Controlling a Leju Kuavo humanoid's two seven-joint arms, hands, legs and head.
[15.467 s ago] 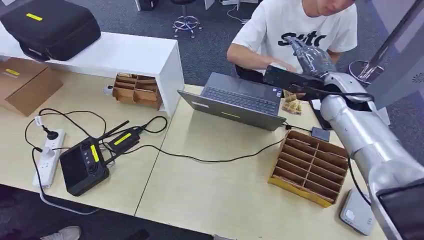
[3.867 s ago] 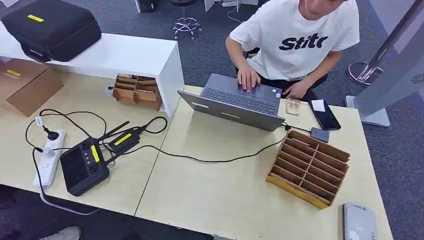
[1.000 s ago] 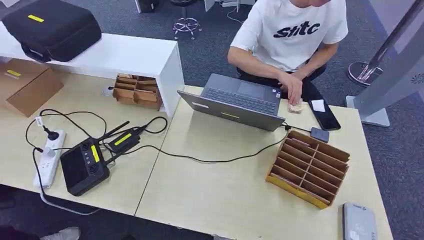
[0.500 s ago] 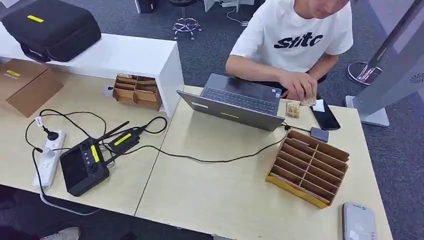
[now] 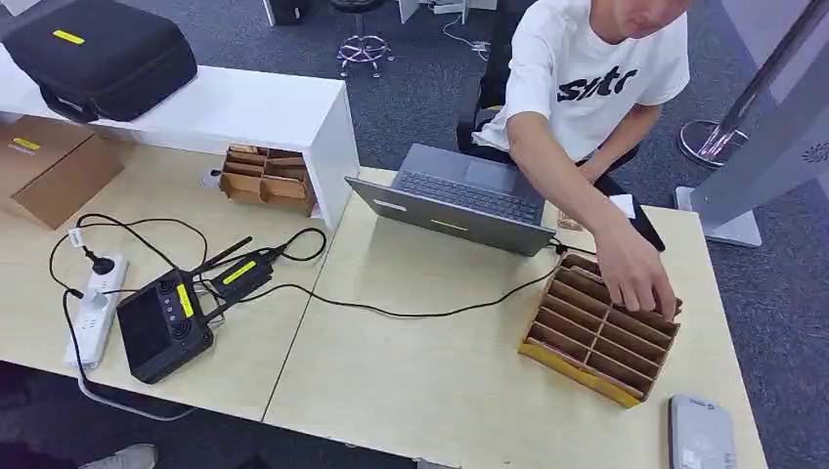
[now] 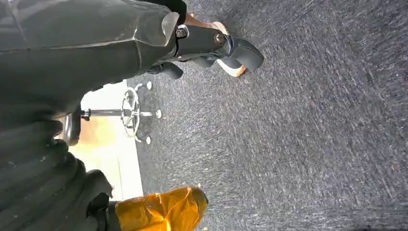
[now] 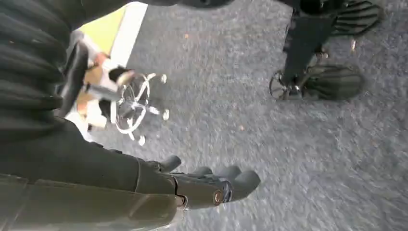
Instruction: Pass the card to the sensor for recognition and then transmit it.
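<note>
A slotted cardboard rack stands on the right of the table. A person in a white T-shirt leans over the table, and their hand reaches into the rack's far slots; whether it holds a card I cannot tell. The grey card sensor lies flat at the table's near right corner. My left hand hangs over the carpet with its fingers stretched out and nothing in them. My right hand hangs the same way, also holding nothing.
A grey laptop stands open in front of the person, its cable running across the table. A black controller, a power strip, a cardboard box, a second small rack and a black case fill the left side.
The person's hand has left the small stack beside the laptop and reached down into the cardboard rack. Long before, my right arm was raised toward the person; it has since dropped to my side.
</note>
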